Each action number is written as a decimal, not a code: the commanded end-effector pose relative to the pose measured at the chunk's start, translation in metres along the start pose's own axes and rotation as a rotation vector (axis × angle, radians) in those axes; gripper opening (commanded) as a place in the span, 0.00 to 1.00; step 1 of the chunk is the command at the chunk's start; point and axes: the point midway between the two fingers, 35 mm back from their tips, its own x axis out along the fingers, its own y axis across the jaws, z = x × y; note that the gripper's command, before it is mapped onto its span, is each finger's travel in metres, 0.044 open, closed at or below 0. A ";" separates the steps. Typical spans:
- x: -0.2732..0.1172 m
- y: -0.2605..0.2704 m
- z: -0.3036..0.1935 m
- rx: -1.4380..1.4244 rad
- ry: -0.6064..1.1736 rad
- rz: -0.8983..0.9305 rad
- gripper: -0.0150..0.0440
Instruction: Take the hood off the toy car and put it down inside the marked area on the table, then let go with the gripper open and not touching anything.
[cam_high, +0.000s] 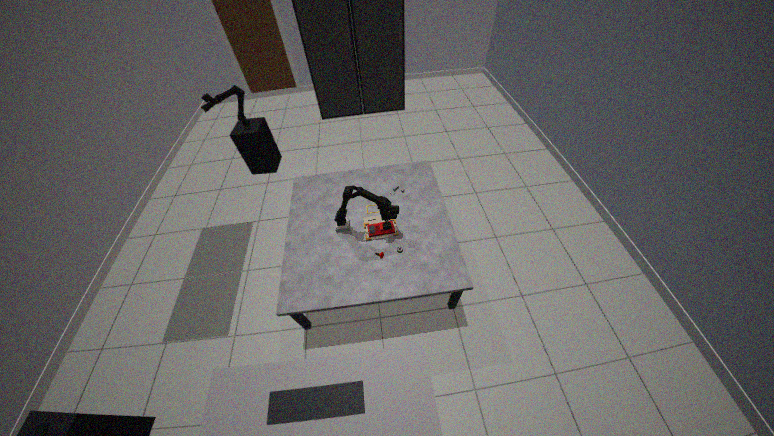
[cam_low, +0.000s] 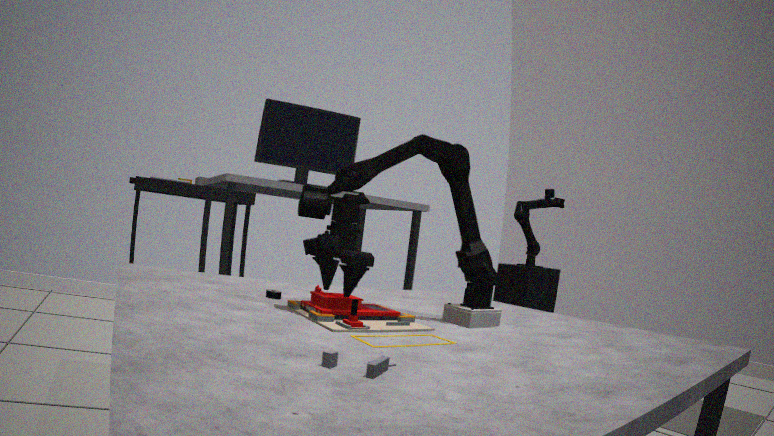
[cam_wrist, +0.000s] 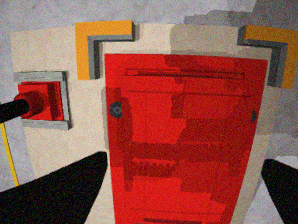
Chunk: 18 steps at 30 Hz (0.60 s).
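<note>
The toy car (cam_low: 381, 310) is red and lies flat on a pale board. Its hood (cam_low: 330, 303) (cam_wrist: 150, 120) is the raised red part at the end away from the arm's base in the exterior view. My gripper (cam_low: 336, 292) (cam_wrist: 185, 164) is open and empty, pointing down over the hood. In the wrist view one finger is on each side of the red hood; in the exterior view the tips are at about its top edge. I cannot tell whether they touch it. The marked area, a yellow outline (cam_low: 362, 341) (cam_wrist: 9, 155), is on the table beside the board.
Orange corner brackets (cam_wrist: 105, 28) (cam_wrist: 270, 33) stand on the board (cam_wrist: 50, 55). A red block with a black handle (cam_low: 353, 320) (cam_wrist: 50, 100) sits in a grey frame beside the car. Two grey blocks (cam_low: 329, 359) (cam_low: 376, 367) and a small black piece (cam_low: 273, 294) lie on the table.
</note>
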 end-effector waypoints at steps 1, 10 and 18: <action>0.003 0.001 -0.001 0.006 0.005 0.005 1.00; 0.008 0.001 -0.001 0.006 0.005 0.005 1.00; 0.012 0.001 -0.001 0.006 0.005 0.005 1.00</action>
